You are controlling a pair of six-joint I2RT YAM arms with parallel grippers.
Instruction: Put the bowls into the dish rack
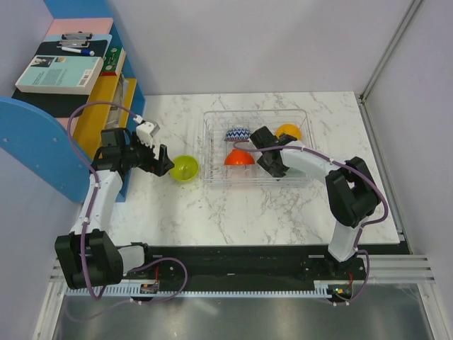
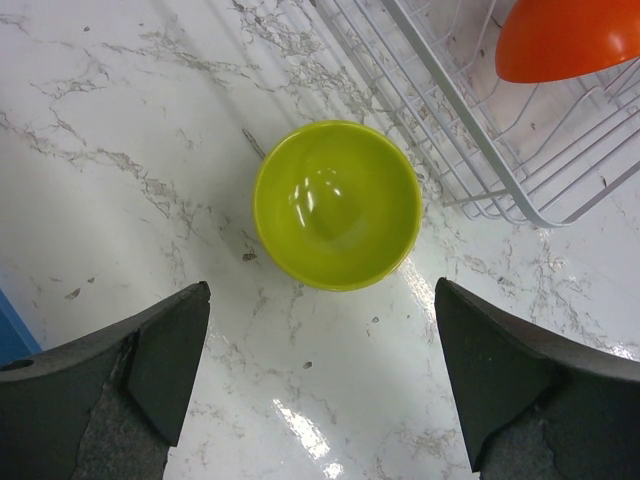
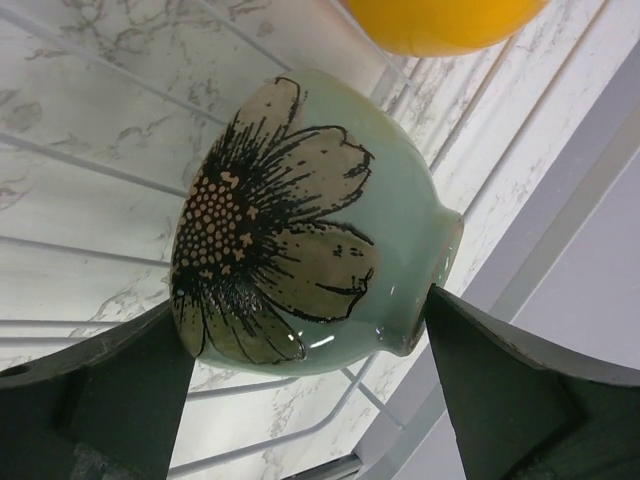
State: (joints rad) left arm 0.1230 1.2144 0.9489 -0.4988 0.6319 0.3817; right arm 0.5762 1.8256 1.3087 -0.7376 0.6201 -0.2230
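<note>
The clear dish rack [image 1: 297, 120] stands at the middle back of the table. In it are a blue-white zigzag bowl [image 1: 237, 134], a red-orange bowl [image 1: 239, 157] and a yellow-orange bowl [image 1: 288, 130]. My right gripper [image 1: 267, 154] is inside the rack, open at a pale mint green bowl [image 3: 310, 220] with a black flower print, tilted on its side over the rack's wires [image 3: 90, 160]. The yellow-orange bowl [image 3: 440, 20] lies just beyond it. A lime green bowl [image 1: 184, 168] sits upright on the table left of the rack. My left gripper [image 2: 322, 290] is open, just short of it [image 2: 335, 200].
A blue shelf unit [image 1: 35, 145] with books [image 1: 60, 71] and a yellow part [image 1: 95, 113] stands along the left side, close behind the left arm. Grey walls close off the back and right. The rack's corner [image 2: 520, 210] and the red-orange bowl [image 2: 570, 40] lie right of the lime bowl.
</note>
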